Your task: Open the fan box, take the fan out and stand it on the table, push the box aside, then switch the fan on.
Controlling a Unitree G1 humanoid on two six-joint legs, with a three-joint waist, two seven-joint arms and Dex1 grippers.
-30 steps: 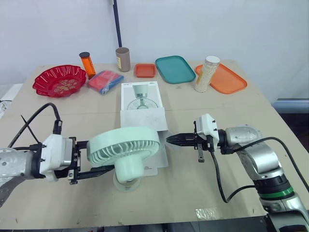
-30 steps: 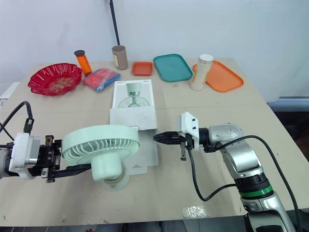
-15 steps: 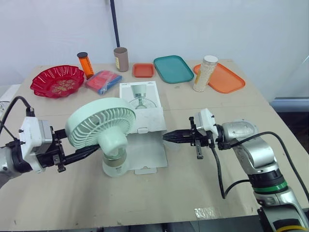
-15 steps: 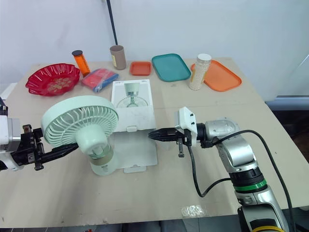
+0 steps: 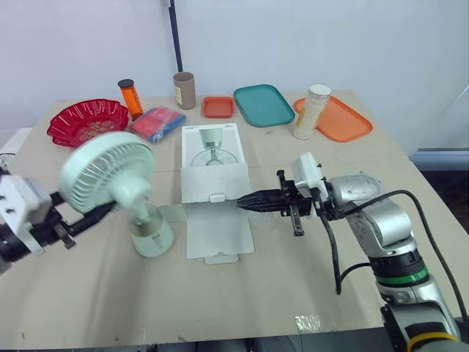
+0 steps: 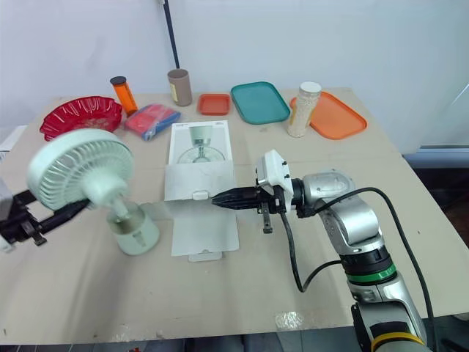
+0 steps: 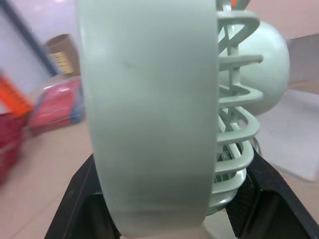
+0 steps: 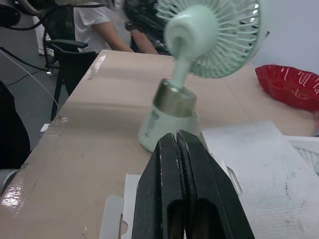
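1. The left gripper (image 5: pixel 89 215) pinches the fan (image 5: pixel 108 174) by its round head
2. The fan leans, base low at the table (image 5: pixel 293 282), just left of the open box (image 5: pixel 217 183)
3. The right gripper (image 5: pixel 245 203), fingers pressed together, hovers over the box flap

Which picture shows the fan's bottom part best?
The right wrist view: the fan base shows close, from the side. The eye views show it from above, farther off. In the left wrist view the fan head mostly hides it.
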